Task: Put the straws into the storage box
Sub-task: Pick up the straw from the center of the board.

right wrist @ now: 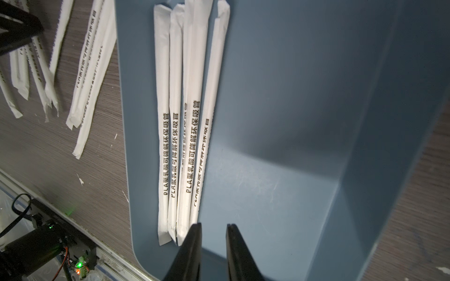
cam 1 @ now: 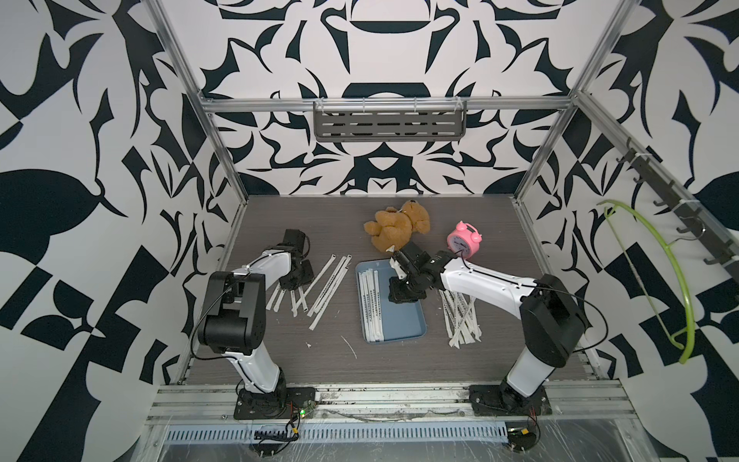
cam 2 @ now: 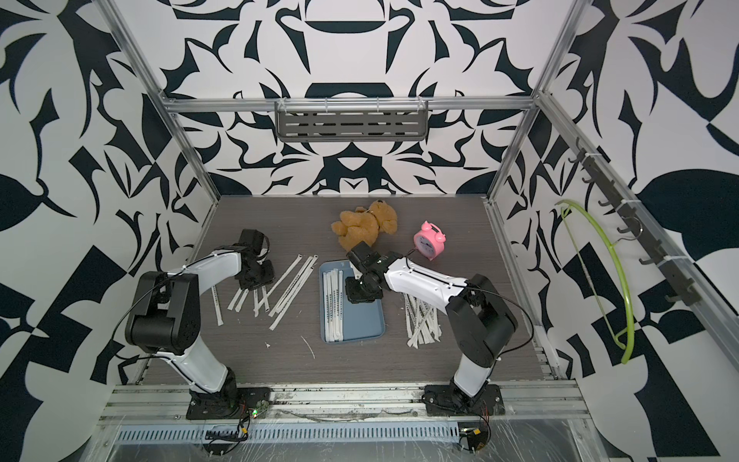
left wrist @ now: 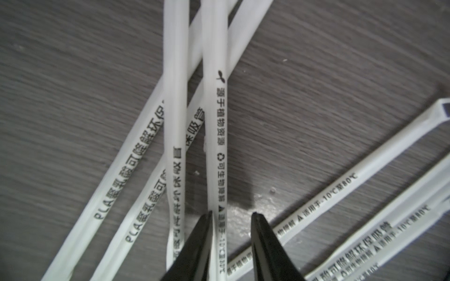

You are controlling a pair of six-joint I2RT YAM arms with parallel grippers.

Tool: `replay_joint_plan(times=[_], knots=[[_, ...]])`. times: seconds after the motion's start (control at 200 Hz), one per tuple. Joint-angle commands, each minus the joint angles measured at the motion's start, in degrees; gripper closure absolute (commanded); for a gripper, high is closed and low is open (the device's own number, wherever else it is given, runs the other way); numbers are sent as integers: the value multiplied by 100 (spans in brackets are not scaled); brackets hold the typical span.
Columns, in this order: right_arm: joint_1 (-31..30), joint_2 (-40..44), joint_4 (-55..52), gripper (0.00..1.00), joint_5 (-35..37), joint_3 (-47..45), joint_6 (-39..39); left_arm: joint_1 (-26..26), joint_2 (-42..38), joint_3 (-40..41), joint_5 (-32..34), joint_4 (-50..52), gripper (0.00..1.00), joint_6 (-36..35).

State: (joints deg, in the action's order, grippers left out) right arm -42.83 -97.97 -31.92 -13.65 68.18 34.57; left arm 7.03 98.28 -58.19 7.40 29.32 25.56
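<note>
Straws (right wrist: pixel 190 136), flat paper-wrapped white strips, are counted at five along one long rim of the smooth blue-grey storage box (right wrist: pixel 292 121), one of them mostly covered. Further straws on the wood-grain desk (cam 1: pixel 320 360) are overlapped beyond counting. The left gripper (left wrist: pixel 231 214) is parted astride one straw. The right gripper (right wrist: pixel 213 225) is parted and empty over the box.

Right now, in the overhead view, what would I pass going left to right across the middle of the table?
Loose straws → lined-up straws along the left side of the storage box → the box's bare floor → heaped straws.
</note>
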Motion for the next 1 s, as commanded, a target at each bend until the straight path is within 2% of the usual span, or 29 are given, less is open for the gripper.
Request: replay_joint_plan(times=[0.0, 0.67, 1.0], knots=[[-6, 14, 32, 76, 98, 11, 59, -26, 82, -80, 95, 0, 68, -60], [-4, -3, 33, 78, 126, 28, 51, -30, 8, -21, -120, -46, 94, -100], [-6, 30, 19, 79, 134, 54, 25, -16, -418, -185, -144, 329, 99, -78]])
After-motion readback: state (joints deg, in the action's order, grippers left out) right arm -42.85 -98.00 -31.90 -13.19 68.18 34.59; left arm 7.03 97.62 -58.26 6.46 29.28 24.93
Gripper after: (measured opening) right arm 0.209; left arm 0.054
